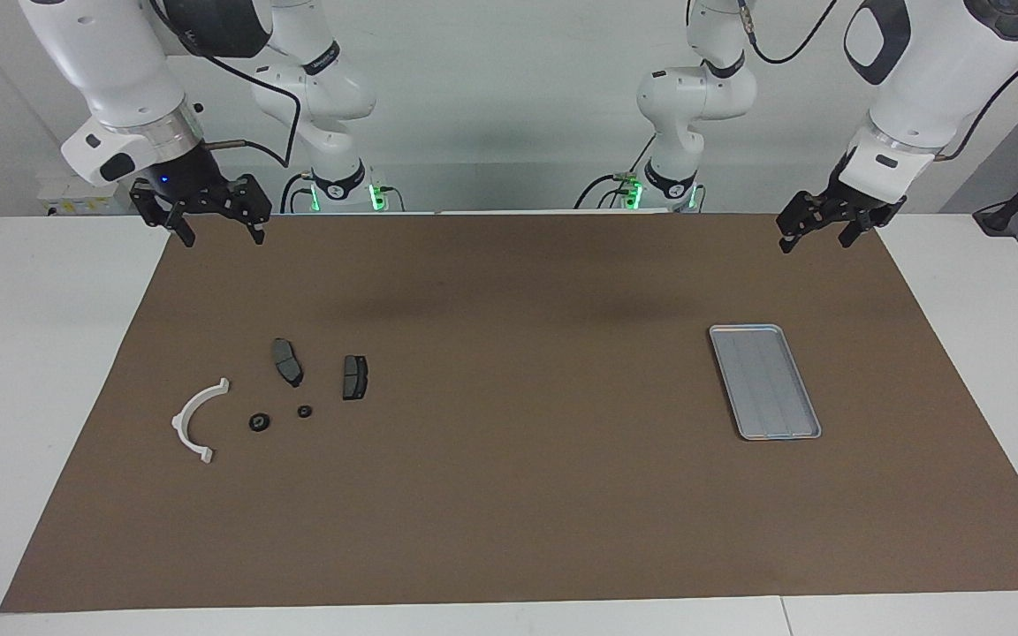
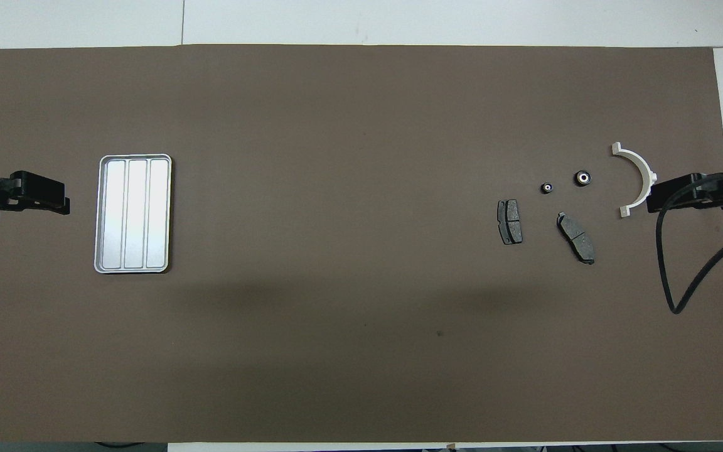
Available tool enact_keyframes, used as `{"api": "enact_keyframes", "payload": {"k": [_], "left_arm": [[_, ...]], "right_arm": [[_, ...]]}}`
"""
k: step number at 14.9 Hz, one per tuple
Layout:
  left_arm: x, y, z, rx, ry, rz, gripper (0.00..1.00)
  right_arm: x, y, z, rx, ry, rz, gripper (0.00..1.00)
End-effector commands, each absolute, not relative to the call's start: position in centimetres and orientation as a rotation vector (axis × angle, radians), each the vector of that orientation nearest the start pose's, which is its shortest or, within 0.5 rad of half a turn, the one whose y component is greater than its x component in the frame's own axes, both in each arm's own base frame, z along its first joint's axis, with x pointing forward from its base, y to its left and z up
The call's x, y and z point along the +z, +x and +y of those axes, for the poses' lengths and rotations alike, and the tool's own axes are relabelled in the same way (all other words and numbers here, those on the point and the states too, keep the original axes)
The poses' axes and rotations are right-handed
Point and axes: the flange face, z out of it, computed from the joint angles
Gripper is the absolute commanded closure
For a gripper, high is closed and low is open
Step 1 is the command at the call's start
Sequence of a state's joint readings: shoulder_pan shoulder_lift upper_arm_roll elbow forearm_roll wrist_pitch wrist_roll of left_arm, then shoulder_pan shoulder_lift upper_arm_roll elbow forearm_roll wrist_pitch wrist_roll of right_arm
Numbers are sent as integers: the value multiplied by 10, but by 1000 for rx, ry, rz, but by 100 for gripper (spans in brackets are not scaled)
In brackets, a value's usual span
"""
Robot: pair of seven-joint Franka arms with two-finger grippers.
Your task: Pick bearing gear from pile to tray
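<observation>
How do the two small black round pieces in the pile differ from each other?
The larger round piece looks bigger than the smaller round piece. The larger one lies closer to the white arc bracket; the smaller one lies closer to the brake pad that is toward the tray. The larger one's pale centre looks wider than the smaller one's. Both are black, round and lie apart on the brown mat.

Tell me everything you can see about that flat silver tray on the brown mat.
The tray is a flat rectangle of silver-grey metal with rounded corners and a low raised rim. Lengthwise ridges split its floor into three long strips. It looks empty and lies flat on the brown mat, toward the left arm's end of the table, its long side running away from the robots. Nothing touches it except the mat. The pile of small parts lies apart from it, toward the right arm's end.
</observation>
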State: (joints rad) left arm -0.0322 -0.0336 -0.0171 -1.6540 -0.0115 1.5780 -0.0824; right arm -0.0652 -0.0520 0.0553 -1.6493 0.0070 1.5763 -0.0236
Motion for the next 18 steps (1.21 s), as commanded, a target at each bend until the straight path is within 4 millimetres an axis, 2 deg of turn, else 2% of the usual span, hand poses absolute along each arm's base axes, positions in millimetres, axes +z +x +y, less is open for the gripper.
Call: {"api": "enact_keyframes", "payload": {"k": [1, 6, 8, 10, 11, 16, 18], "left_arm": [[607, 539, -26, 60, -3137, -51, 0], [607, 539, -26, 60, -3137, -51, 0], [607, 539, -26, 60, -3137, -51, 0], [607, 539, -26, 60, -3137, -51, 0], [607, 539, -26, 60, -3137, -51, 0], [607, 539, -26, 60, -3137, -51, 0], [607, 539, -26, 60, -3137, -51, 0]], "right_arm": [[618, 531, -8, 40, -3120, 10, 0], [618, 529, -14, 40, -3121, 10, 0], [613, 529, -7, 38, -3121, 13, 0], [604, 542, -12, -46, -3121, 8, 0], [593, 553, -16, -61, -3120, 12, 0], [535, 592, -61, -76, -3131, 26, 0], [509, 605, -63, -64, -3134, 22, 0]]}}
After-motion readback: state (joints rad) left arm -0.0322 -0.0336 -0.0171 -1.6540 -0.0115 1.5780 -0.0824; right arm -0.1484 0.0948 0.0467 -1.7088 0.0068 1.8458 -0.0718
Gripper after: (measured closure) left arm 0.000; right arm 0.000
